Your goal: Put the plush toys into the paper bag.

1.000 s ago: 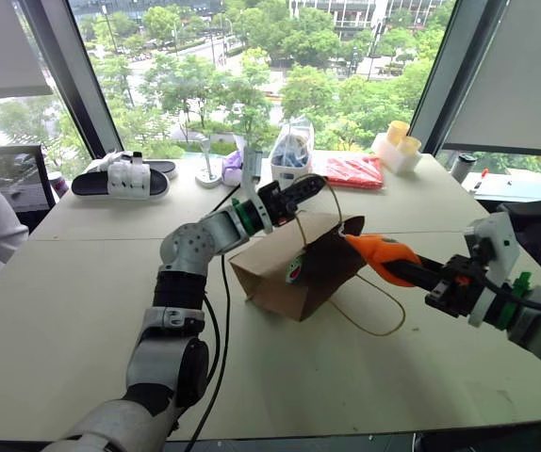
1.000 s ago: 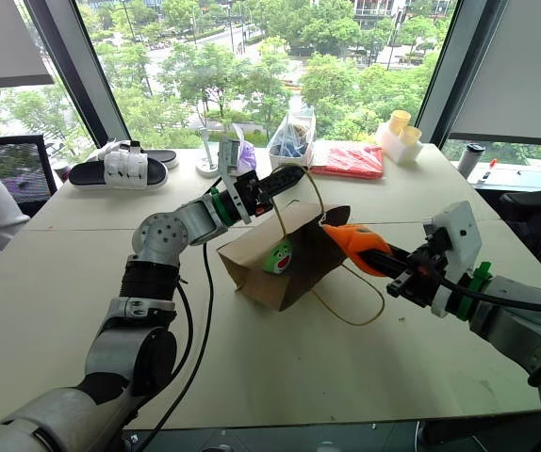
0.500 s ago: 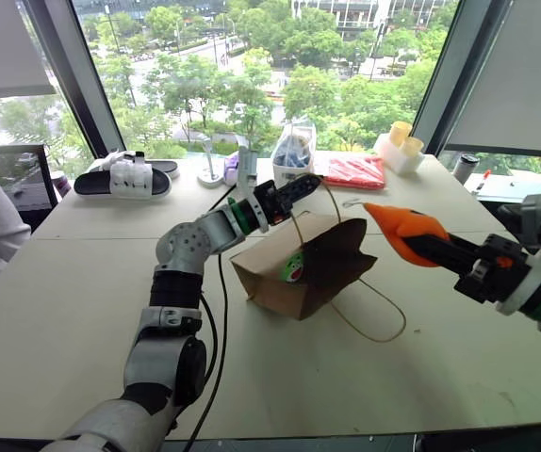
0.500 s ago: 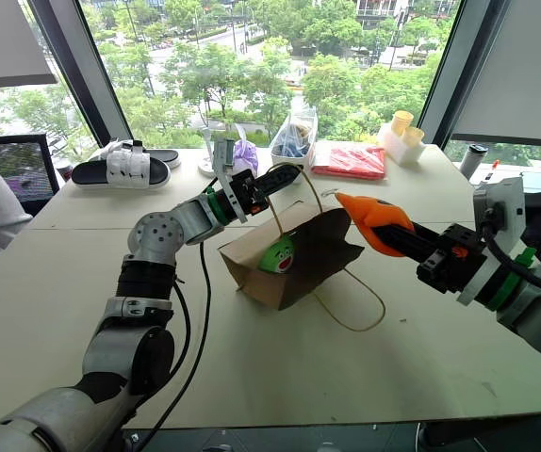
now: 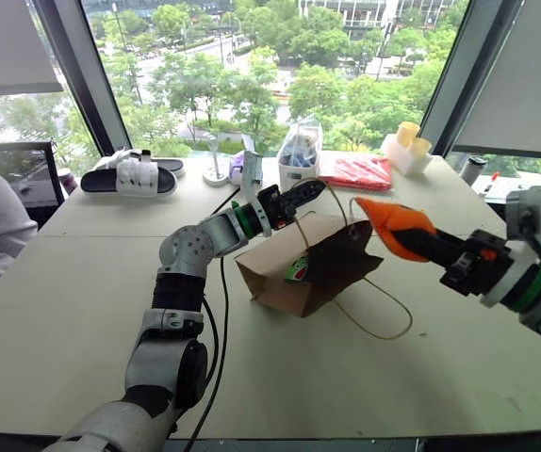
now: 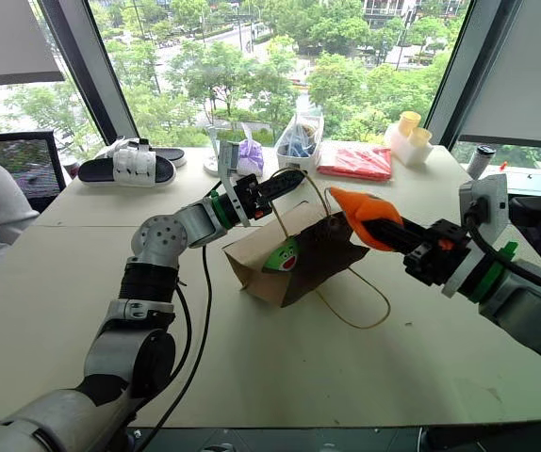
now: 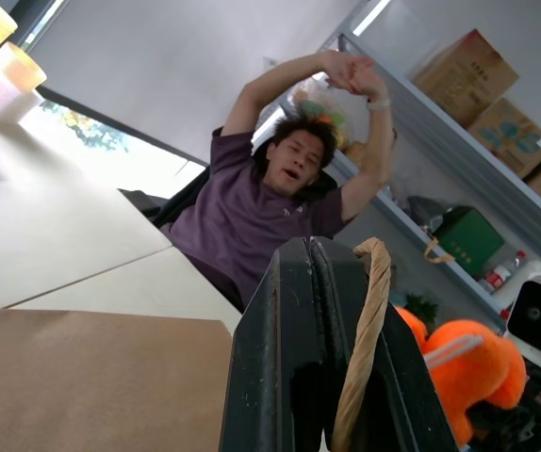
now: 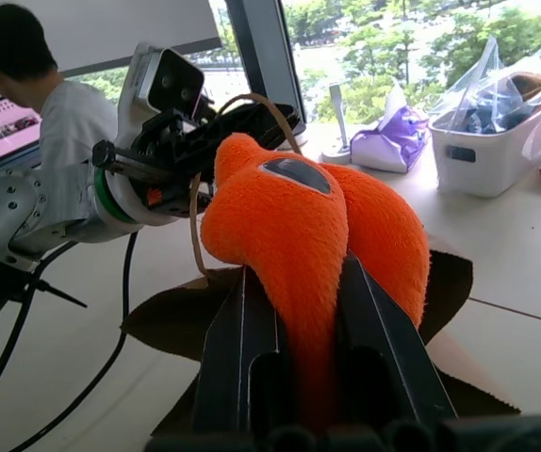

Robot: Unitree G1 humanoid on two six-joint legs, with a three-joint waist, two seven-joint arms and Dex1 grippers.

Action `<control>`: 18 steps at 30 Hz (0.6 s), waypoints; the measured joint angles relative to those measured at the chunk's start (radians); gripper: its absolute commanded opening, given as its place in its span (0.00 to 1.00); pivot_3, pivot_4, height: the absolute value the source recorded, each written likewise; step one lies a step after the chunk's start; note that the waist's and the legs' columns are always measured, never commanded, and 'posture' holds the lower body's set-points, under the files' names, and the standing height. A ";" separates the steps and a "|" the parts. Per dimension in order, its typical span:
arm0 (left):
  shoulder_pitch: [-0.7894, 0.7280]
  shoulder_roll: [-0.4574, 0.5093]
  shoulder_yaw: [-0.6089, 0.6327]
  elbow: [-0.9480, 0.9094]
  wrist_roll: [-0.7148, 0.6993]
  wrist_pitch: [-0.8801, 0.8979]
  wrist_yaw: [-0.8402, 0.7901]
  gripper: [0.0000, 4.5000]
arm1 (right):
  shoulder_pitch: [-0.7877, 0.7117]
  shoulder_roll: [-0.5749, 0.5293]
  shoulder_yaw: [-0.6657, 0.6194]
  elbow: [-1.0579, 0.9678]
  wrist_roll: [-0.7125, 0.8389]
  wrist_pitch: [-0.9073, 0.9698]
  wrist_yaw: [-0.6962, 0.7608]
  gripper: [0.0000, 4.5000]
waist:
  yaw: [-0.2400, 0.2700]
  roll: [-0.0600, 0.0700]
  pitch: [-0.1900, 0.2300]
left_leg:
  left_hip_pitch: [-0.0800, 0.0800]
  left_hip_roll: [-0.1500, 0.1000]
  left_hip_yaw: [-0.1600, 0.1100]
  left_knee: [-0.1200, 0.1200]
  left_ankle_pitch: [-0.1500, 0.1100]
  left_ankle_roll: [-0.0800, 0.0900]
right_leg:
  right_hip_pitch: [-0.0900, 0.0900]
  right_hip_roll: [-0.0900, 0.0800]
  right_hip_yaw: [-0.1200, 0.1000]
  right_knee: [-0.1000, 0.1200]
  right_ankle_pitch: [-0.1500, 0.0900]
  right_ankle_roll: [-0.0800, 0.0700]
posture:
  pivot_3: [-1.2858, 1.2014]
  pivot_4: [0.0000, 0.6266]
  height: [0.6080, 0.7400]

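Orange rounded plush toy was clamped in the right gripper, held above the brown kraft paper bag. A bright green plush toy showed inside. Beyond, the left gripper pinched shut on the bag's beige loop handle.

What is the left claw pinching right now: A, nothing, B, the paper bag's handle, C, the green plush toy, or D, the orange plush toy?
B: the left claw is shut on the beige loop handle of the paper bag.
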 measured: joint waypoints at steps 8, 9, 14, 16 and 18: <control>0.000 -0.004 0.001 0.001 -0.001 -0.001 0.000 0.00 | 0.102 -0.005 -0.029 -0.013 0.045 -0.016 0.013 0.00 | -0.001 0.000 0.000 | 0.001 0.000 0.000 0.000 0.000 0.000 | 0.001 0.000 0.000 0.000 0.000 0.000 | 0.52 0.24 1.00; -0.001 -0.005 0.001 0.001 -0.001 -0.001 0.000 0.00 | 0.115 -0.008 -0.028 -0.021 0.045 -0.017 0.014 0.00 | 0.000 0.000 0.000 | 0.001 0.000 0.000 0.000 0.000 0.000 | 0.001 0.000 0.000 0.000 0.000 0.000 | 0.52 0.24 1.00; -0.006 -0.005 0.007 0.008 -0.003 0.000 0.000 0.00 | 0.183 -0.011 -0.002 -0.047 0.018 -0.016 0.030 0.00 | 0.000 0.000 0.000 | 0.000 0.000 0.000 0.001 0.000 0.000 | 0.001 0.000 0.000 0.000 0.000 0.000 | 0.52 0.24 1.00; -0.008 -0.004 0.010 0.010 -0.006 0.003 0.000 0.00 | 0.204 -0.021 0.005 -0.048 -0.012 -0.017 0.036 0.00 | 0.000 0.000 0.000 | 0.000 0.000 0.000 0.001 0.000 0.000 | 0.001 0.000 0.000 0.000 0.000 0.000 | 0.52 0.24 1.00; -0.008 -0.004 0.011 0.010 -0.007 0.012 0.000 0.00 | 0.207 -0.031 0.021 -0.047 -0.051 -0.018 0.046 0.00 | -0.001 0.000 0.000 | 0.001 0.000 0.000 0.001 0.000 0.000 | 0.001 0.000 0.000 0.000 0.000 0.000 | 0.52 0.24 1.00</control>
